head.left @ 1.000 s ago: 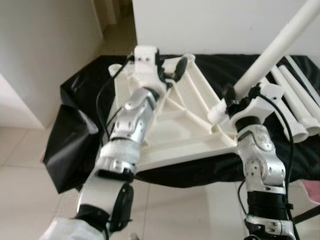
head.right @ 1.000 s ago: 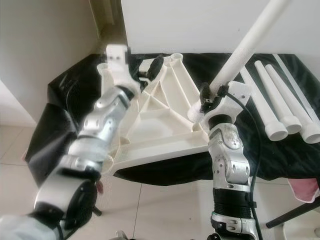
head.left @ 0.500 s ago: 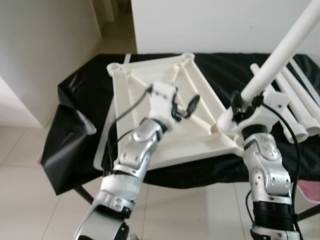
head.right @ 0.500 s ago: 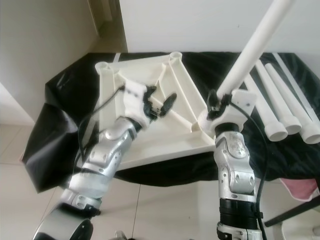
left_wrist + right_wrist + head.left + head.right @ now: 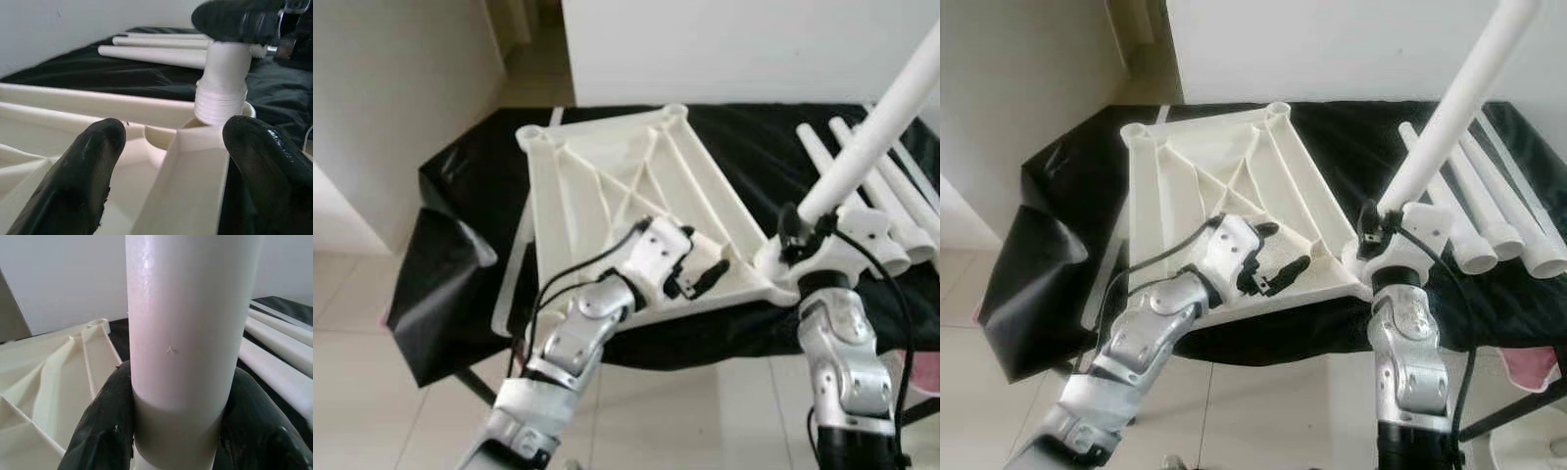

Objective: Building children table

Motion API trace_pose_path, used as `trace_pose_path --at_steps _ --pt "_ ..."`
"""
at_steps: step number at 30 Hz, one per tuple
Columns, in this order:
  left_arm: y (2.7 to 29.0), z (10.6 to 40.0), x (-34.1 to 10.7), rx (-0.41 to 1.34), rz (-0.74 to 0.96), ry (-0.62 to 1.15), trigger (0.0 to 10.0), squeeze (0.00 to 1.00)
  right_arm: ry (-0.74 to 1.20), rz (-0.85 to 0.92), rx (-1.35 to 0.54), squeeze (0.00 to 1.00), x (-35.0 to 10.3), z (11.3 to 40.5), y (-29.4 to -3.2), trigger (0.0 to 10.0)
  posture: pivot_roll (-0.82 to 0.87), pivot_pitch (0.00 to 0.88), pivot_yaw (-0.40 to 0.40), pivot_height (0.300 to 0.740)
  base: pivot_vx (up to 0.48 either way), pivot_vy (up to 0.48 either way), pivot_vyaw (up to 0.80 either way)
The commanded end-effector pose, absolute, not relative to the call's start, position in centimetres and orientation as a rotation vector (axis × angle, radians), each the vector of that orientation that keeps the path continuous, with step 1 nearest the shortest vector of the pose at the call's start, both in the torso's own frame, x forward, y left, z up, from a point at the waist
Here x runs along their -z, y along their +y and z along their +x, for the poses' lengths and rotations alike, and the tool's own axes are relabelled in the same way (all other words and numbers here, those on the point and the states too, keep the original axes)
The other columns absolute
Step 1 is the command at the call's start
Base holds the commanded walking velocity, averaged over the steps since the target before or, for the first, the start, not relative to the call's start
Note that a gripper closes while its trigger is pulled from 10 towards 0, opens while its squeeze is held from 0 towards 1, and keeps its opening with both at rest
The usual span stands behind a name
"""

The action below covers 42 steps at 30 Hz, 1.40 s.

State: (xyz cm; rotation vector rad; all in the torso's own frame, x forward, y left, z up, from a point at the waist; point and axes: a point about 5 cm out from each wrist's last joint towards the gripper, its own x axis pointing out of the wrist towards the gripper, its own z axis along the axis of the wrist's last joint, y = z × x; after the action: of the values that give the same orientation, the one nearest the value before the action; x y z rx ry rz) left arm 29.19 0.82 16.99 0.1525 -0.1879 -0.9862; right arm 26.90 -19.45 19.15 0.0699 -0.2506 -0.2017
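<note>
Tabletop (image 5: 607,186), cream and ribbed, lies upside down on the black-covered counter (image 5: 754,137) at the centre of your frame. Your right gripper (image 5: 1383,223) is clenched around a white leg (image 5: 1449,113) standing tilted in the tabletop's corner socket at centre right. Your left gripper (image 5: 703,274) hovers released over the tabletop's near edge, fingers (image 5: 93,161) straddling a rib. Spare legs (image 5: 1489,211) lie at the right edge.

Soft, even daylight fills the room, bright on the pale wall (image 5: 705,49). Shadows are faint. The head views are slightly soft; the wrist views blur the nearest black fingers (image 5: 73,186).
</note>
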Motion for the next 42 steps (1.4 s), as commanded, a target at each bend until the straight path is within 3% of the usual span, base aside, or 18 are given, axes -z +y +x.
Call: trace_pose_path --at_steps 1,25,31,42 --pt "0.6 28.7 -17.1 1.024 0.168 -0.186 10.0 0.00 -0.258 0.050 0.204 0.00 -19.2 26.4 -19.3 10.0 -0.12 0.059 0.038 0.740 0.000 0.000 0.00" --pt "0.2 27.6 -17.7 1.106 0.220 -0.201 10.0 0.00 -0.233 -0.067 0.155 0.00 -18.2 26.5 -19.6 10.0 -0.12 0.023 0.044 0.740 0.000 0.000 0.00" --pt "0.2 27.8 -18.0 1.097 0.224 -0.208 10.0 0.00 -0.196 -0.167 0.011 0.00 -16.9 26.2 -18.4 10.0 -0.12 0.006 0.043 0.740 0.000 0.000 0.00" --pt "0.2 27.8 -18.3 1.092 0.227 -0.216 10.0 0.00 -0.139 -0.131 -0.047 0.00 -15.6 26.3 -18.2 10.0 -0.12 0.002 0.042 0.740 0.000 0.000 0.00"
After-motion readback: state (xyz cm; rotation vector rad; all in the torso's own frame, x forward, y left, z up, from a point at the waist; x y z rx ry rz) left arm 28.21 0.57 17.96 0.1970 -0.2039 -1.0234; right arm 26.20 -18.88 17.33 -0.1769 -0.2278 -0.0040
